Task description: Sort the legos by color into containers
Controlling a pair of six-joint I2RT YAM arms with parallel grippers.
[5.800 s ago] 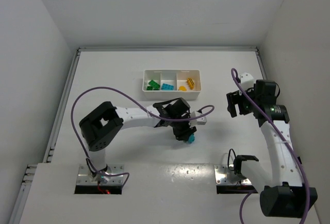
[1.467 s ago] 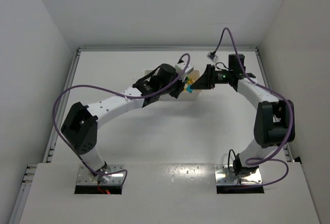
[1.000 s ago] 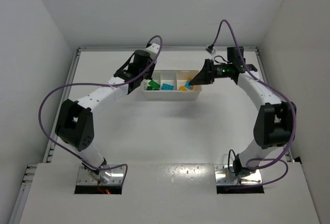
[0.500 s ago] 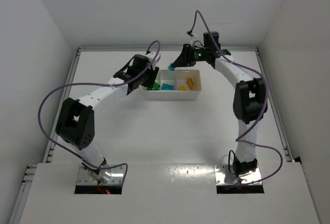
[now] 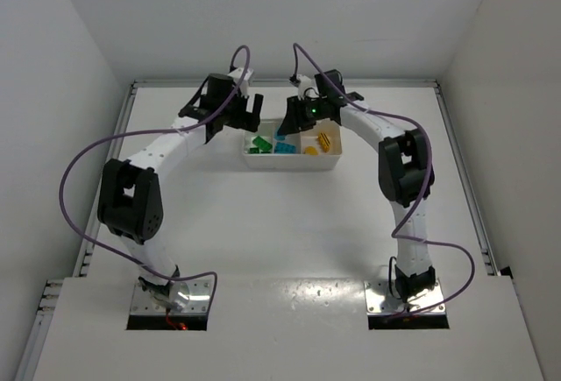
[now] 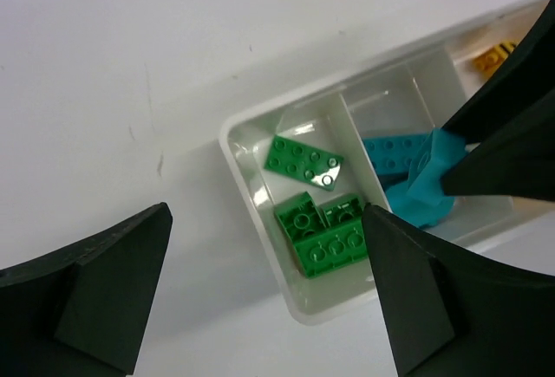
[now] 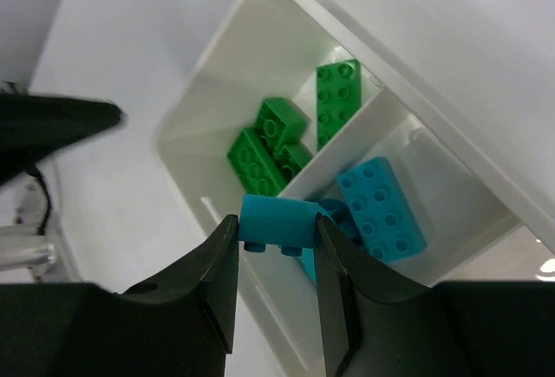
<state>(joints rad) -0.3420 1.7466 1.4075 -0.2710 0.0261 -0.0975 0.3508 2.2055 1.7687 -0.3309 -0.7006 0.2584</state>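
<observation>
The white tray [image 5: 292, 161] holds the three containers in a row. Green legos [image 6: 319, 231] lie in the left one, cyan legos [image 7: 381, 208] in the middle one, yellow-orange legos [image 5: 323, 142] in the right one. My right gripper [image 7: 276, 247] is shut on a small cyan lego [image 7: 277, 223], hanging over the divider between the left and middle containers. My left gripper [image 6: 260, 308] is open and holds nothing, just above the tray's left end; in the top view it [image 5: 250, 114] sits off the tray's far left corner.
Both arms arch over the far half of the white table [image 5: 263, 223] and nearly meet above the tray. The right gripper's black fingers [image 6: 507, 134] cross the left wrist view. Walls close the table at the back and sides.
My left gripper opened and drew back to the tray's left end. My right gripper carried the cyan lego leftward from the yellow end to the middle container.
</observation>
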